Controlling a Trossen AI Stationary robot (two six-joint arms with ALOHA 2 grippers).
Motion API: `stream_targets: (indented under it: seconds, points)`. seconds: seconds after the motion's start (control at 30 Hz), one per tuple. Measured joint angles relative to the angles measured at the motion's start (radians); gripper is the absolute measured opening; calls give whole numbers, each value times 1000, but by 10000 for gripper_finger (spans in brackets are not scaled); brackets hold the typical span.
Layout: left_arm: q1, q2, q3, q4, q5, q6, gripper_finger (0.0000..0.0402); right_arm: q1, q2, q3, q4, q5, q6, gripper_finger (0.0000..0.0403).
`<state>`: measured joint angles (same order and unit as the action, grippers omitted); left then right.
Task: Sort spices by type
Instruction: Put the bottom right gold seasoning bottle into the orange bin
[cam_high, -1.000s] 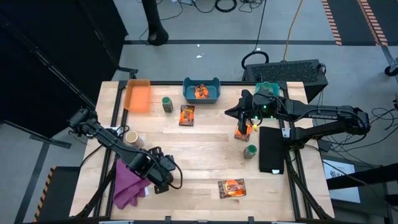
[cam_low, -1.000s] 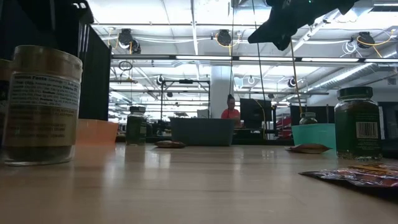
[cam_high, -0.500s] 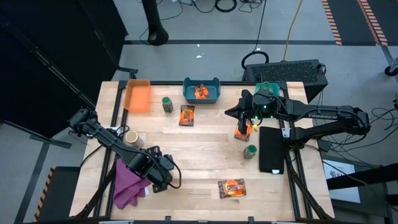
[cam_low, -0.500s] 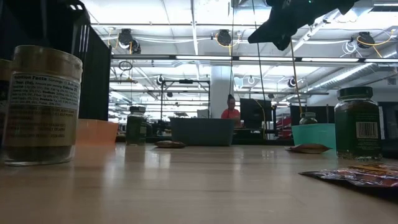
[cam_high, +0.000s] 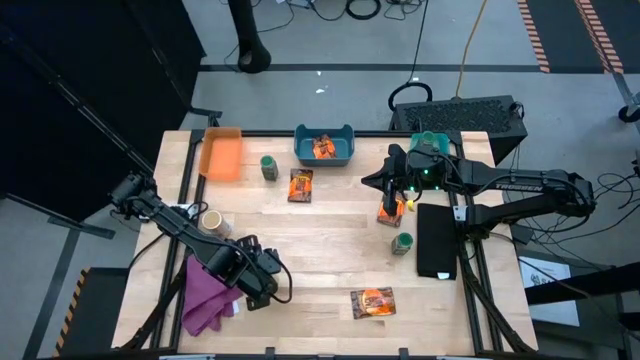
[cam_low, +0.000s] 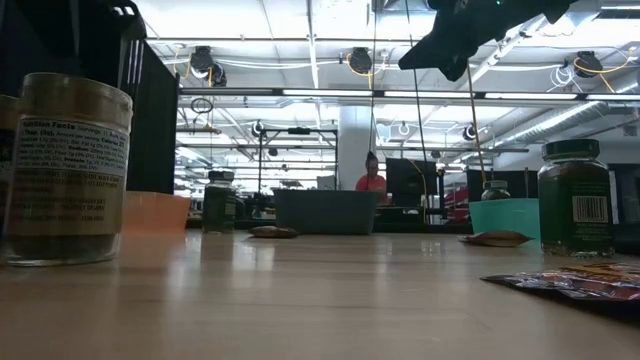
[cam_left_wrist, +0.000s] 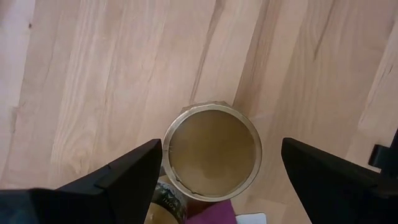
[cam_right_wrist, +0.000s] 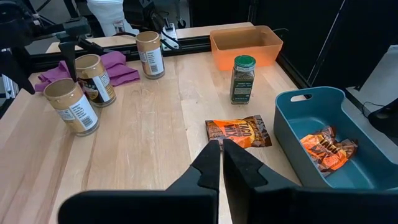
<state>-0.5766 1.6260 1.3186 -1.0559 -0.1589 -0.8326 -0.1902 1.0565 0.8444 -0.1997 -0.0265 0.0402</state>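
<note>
My left gripper hangs open near the table's near-left corner, pointing down, one finger on either side of a tan jar's cream top without touching it. Two more tan jars stand upright nearby, beside the purple cloth. My right gripper is shut on nothing, high above an orange packet lying flat. Other packets lie flat. Green jars stand upright. One packet lies in the blue bin.
The orange bin, the blue bin and the teal bin line the far edge. A black flat slab lies at the right edge. Bare wood lies in the table's middle. A person shows far behind.
</note>
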Motion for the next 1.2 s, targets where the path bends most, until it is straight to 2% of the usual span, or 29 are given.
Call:
stream_targets:
  seconds: [0.6,0.83,1.2]
  points:
    - [-1,-1,-32,9,-3,-19,334,0,0,0,0,0,0,0]
    - [-6,-1,-91,103,-4,-19,334,0,0,0,0,0,0,0]
    - [-6,26,-96,108,-15,-19,334,0,0,0,0,1,0,0]
